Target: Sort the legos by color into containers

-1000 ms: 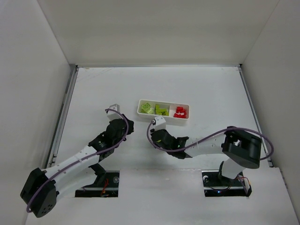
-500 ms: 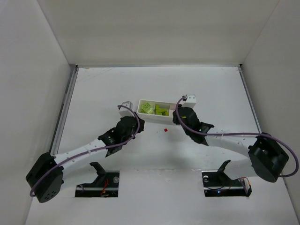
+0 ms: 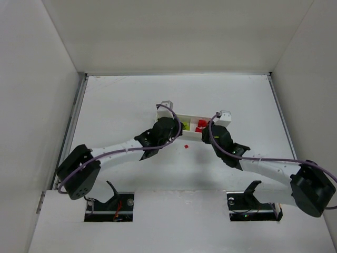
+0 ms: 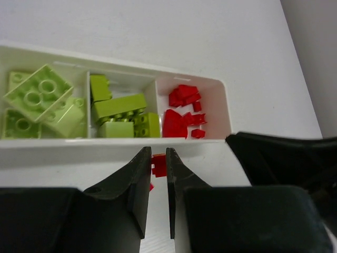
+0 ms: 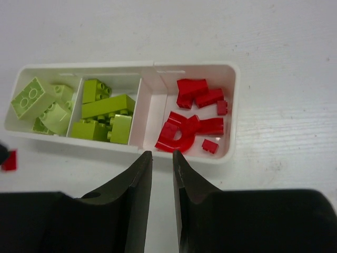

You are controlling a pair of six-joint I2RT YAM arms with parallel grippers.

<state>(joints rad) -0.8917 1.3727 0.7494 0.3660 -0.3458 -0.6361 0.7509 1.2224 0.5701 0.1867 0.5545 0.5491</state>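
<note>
table (image 3: 116,100): walls (image 3: 31,79) on three sides, wide room beyond tray (image 5: 235,105) | tray: mid-table, near edge crowded, far edge free | left gripper (image 4: 156,153): pinches red brick (image 4: 158,164) just before near wall | right gripper (image 5: 162,155): jaws almost pressed together, facing red compartment (image 5: 152,105) | loose red brick (image 3: 186,146): on table between grippers

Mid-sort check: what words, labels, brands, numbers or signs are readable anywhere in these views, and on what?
No readable text in any view.
white tray: plain, no label or number.
green legos, red legos: studs too small to show any embossing.
</note>
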